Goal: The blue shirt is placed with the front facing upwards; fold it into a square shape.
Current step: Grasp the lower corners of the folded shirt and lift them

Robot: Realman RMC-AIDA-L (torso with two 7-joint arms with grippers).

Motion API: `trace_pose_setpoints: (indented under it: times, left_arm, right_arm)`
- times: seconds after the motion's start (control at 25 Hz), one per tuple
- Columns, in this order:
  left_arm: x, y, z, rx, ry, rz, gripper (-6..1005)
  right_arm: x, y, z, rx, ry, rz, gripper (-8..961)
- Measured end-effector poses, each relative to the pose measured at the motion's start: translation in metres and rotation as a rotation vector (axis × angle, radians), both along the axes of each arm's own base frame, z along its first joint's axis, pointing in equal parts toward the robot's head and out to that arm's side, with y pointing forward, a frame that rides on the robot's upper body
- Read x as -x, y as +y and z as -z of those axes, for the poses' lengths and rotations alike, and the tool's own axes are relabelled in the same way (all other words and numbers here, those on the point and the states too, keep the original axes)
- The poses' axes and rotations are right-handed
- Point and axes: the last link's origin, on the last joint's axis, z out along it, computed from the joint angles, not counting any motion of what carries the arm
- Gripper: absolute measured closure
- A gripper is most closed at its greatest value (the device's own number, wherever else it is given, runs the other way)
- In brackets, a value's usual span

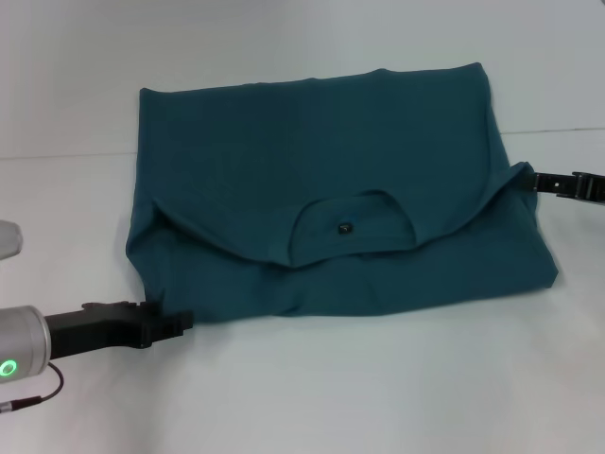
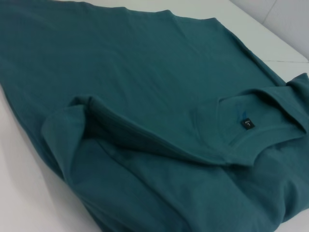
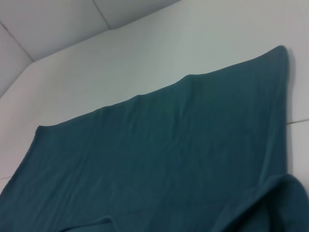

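A: From the head camera, where does the blue shirt (image 1: 312,189) lie?
B: Folded on the white worktop (image 1: 312,397), a rough rectangle with bare surface on every side. Its round neck (image 1: 352,227) with a small dark tag faces the robot.

A: And the grippers?
B: The left gripper (image 1: 180,324) sits at the near left corner, the right gripper (image 1: 541,180) at the right edge; whether either pair of jaws is apart or together cannot be told.

A: The left wrist view?
B: Soft, matte knit cloth (image 2: 145,96), a rolled fold crossing it, the collar and tag (image 2: 247,124) beside.

A: The right wrist view?
B: The shirt's flat far edge (image 3: 159,159), gently wavy, with open worktop (image 3: 145,53) beyond.
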Motion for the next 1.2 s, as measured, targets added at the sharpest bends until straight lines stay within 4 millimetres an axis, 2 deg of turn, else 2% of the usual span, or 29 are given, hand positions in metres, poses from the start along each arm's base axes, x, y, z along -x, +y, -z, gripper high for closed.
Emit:
trace_pose_setpoints:
  times: [0.16, 0.6, 0.72, 0.92, 1.04, 1.2]
  left_arm:
    - [-0.002, 0.001, 0.004, 0.012, 0.008, 0.010, 356]
    - [-0.009, 0.007, 0.014, 0.012, 0.034, 0.028, 543]
    - [-0.011, 0.006, 0.014, 0.020, 0.025, 0.029, 781]
    - [-0.015, 0.008, 0.012, 0.025, 0.009, 0.021, 970]
    - [-0.017, 0.010, 0.011, 0.025, 0.007, 0.023, 978]
    - [-0.018, 0.010, 0.012, 0.027, 0.007, 0.027, 985]
  right_arm:
    - [0.002, -0.001, 0.001, 0.014, 0.009, -0.008, 144]
    - [0.008, -0.008, -0.001, 0.086, 0.014, -0.044, 139]
    - [0.014, -0.012, -0.012, 0.155, -0.051, -0.057, 137]
    - [0.027, -0.013, -0.033, 0.267, -0.187, -0.010, 135]
    - [0.034, -0.010, -0.032, 0.332, -0.240, 0.018, 137]
    - [0.034, -0.008, -0.016, 0.370, -0.312, 0.033, 139]
